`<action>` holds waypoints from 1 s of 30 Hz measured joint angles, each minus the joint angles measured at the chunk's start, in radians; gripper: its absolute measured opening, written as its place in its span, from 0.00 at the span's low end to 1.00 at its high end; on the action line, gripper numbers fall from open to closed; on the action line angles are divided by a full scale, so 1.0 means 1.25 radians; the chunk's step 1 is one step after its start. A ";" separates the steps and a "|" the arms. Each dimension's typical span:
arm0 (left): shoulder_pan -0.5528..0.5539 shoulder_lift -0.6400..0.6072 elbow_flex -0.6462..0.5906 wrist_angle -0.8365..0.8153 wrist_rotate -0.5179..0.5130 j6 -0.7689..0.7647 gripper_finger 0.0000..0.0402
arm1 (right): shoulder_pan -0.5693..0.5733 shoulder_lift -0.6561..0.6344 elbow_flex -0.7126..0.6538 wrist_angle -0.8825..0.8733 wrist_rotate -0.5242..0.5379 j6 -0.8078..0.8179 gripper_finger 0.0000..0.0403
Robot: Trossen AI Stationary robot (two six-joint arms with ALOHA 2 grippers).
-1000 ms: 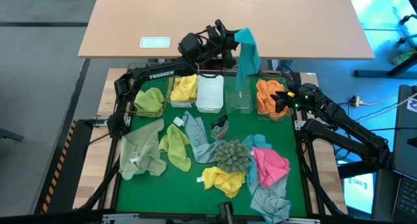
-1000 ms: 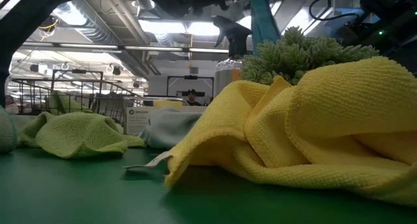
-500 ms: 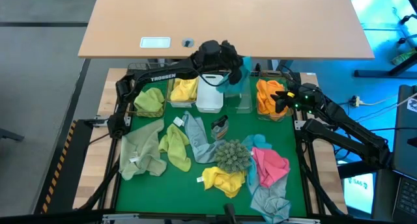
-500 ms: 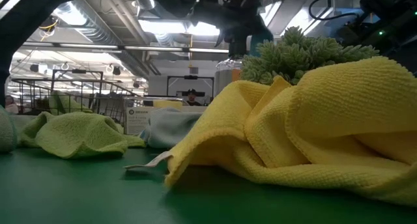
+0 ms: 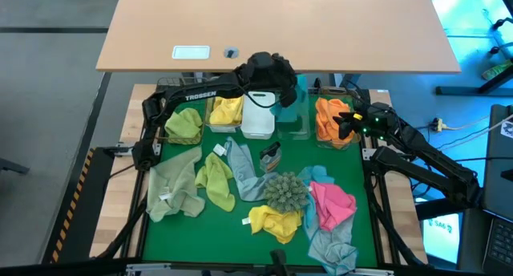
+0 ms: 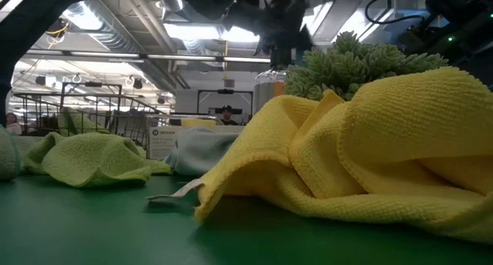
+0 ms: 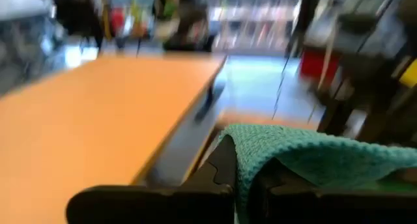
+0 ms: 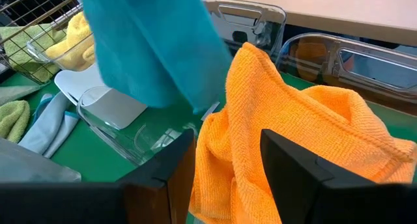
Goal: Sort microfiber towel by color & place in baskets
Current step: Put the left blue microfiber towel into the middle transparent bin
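Many towels (image 5: pixel 276 221) strew the green mat (image 5: pixel 240 242) beside a tan table (image 5: pixel 272 23).

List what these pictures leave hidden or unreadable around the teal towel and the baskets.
- High view: the left gripper is hidden under its own wrist; only a strip of the teal towel shows.
- High view: the clear basket under that towel is see-through, so its contents are unclear.
- Low view: the yellow towel blocks the baskets behind it.
- Left wrist view: everything behind the towel is blurred.

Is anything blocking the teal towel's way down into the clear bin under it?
Nothing visible. The left gripper holds the teal towel over the clear bin, which looks empty beneath it.
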 joint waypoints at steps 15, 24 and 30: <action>-0.019 0.001 0.000 -0.232 -0.065 0.042 0.00 | 0.000 0.000 0.000 0.000 0.000 0.000 0.43; -0.065 0.060 0.000 -0.172 -0.071 0.042 0.00 | 0.000 0.000 0.000 0.000 0.000 0.000 0.43; -0.072 0.075 0.000 -0.166 -0.170 0.043 0.02 | 0.000 0.000 0.000 0.000 0.000 0.000 0.43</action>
